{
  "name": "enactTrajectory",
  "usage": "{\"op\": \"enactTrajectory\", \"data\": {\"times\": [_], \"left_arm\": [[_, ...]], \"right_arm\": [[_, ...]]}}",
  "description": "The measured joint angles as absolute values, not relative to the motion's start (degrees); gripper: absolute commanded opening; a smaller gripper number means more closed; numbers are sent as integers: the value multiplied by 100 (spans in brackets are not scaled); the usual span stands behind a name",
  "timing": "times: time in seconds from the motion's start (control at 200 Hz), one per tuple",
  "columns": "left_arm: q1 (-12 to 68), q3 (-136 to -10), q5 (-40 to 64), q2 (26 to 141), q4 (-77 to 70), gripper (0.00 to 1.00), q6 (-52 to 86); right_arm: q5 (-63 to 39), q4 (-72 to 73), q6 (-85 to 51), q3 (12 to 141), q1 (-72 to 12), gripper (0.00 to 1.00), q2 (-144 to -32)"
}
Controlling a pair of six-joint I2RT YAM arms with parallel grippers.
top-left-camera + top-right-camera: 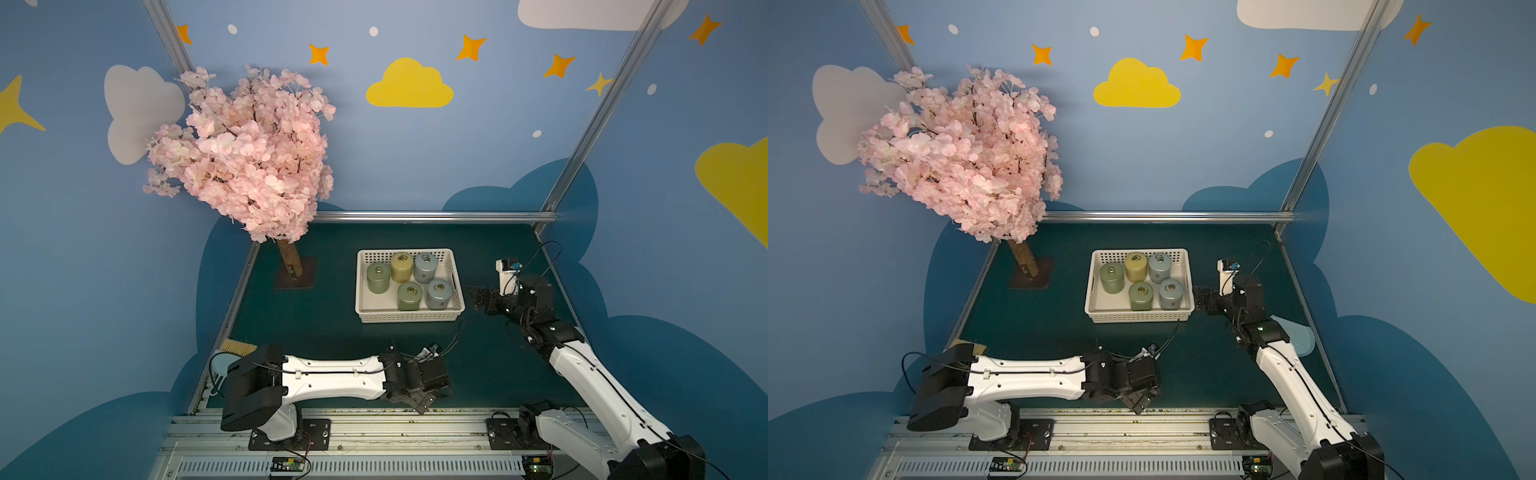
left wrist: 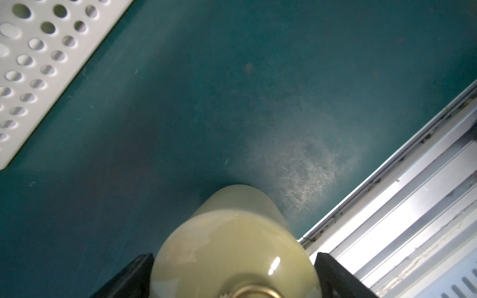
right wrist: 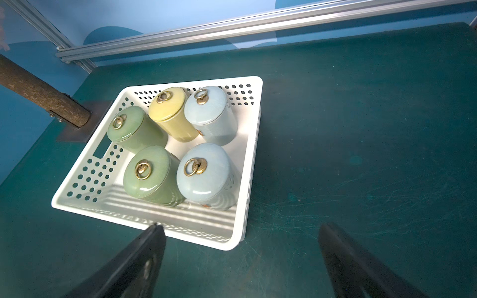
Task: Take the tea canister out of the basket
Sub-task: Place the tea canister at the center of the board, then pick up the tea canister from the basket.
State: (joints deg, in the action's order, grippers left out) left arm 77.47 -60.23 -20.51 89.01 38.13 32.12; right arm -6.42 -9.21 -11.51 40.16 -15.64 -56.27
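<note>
My left jaws [image 2: 233, 255] are spread wide on either side of a pale yellow-green tea canister [image 2: 232, 232]. It stands on the green worktop [image 2: 232, 103] by the front rail [image 2: 387, 206], outside the white basket [image 1: 409, 316]. Five other canisters [image 3: 147, 175] sit inside. My right jaws [image 3: 242, 228] hang open beside the basket. I judge this the release. Next I should lift straight up without nudging the lid.

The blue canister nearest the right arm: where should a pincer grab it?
Probably the brass ring knob, from straight above. The blue canister stands upright, hemmed by a green canister and the basket wall; the knob sits clear on top.
</note>
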Motion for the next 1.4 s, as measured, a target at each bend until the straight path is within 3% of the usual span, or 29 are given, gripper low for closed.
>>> {"op": "enactTrajectory", "data": {"times": [0.34,0.931,1.402], "left_arm": [[7323,-5896,-2377,7634,3605,100,3109],[5264,-3924,-2515,4722,2414,100,2231],[5175,-2078,-3046,3157,1048,100,1212]], "right_arm": [[-1258,-1151,-1000,4093,-1570,98,-5631],[-1271,-3028,-731,5649,-2467,98,-6785],[-805,-3760,-246,6761,-2626,98,-8215]]}}
